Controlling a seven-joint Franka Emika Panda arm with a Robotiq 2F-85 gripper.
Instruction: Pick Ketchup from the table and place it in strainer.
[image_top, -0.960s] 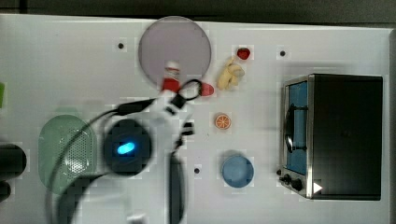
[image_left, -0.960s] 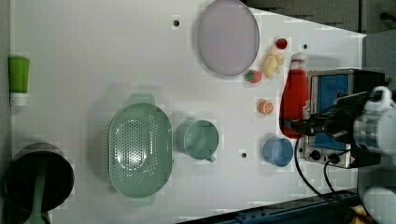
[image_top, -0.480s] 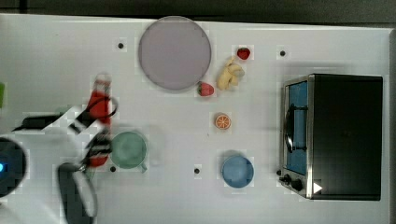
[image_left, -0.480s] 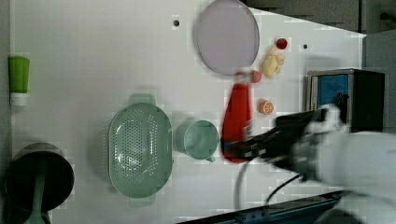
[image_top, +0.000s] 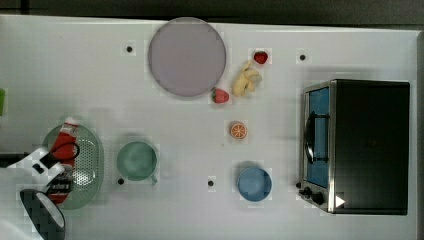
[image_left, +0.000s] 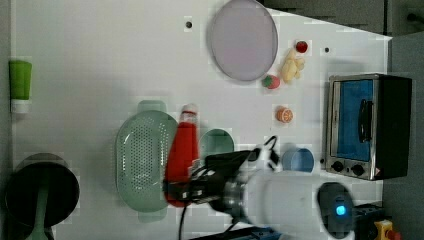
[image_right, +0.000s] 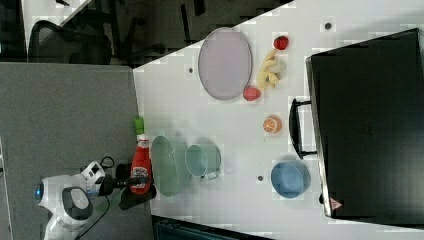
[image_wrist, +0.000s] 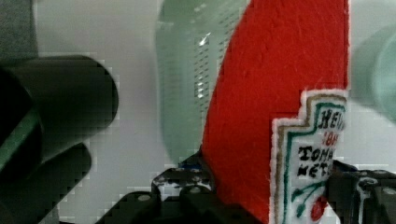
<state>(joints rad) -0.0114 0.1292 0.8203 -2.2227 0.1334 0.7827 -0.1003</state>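
Red Ketchup (image_top: 64, 145) bottle with white cap, pinched low on its body by the gripper (image_top: 54, 172) and held above the pale green strainer (image_top: 92, 165) at the top view's left on the white table (image_top: 150, 120). Round green cup (image_top: 136, 160) just beside the strainer. Elsewhere: grey plate (image_top: 186, 56), blue bowl (image_top: 254, 183), orange slice (image_top: 238, 130), black toaster oven (image_top: 362, 145).

The white arm (image_left: 295, 200) reaches in from the left view's bottom right. Its gripper (image_left: 182, 187) is squeezed on the Ketchup (image_left: 182, 150), holding it up, probably off the table.
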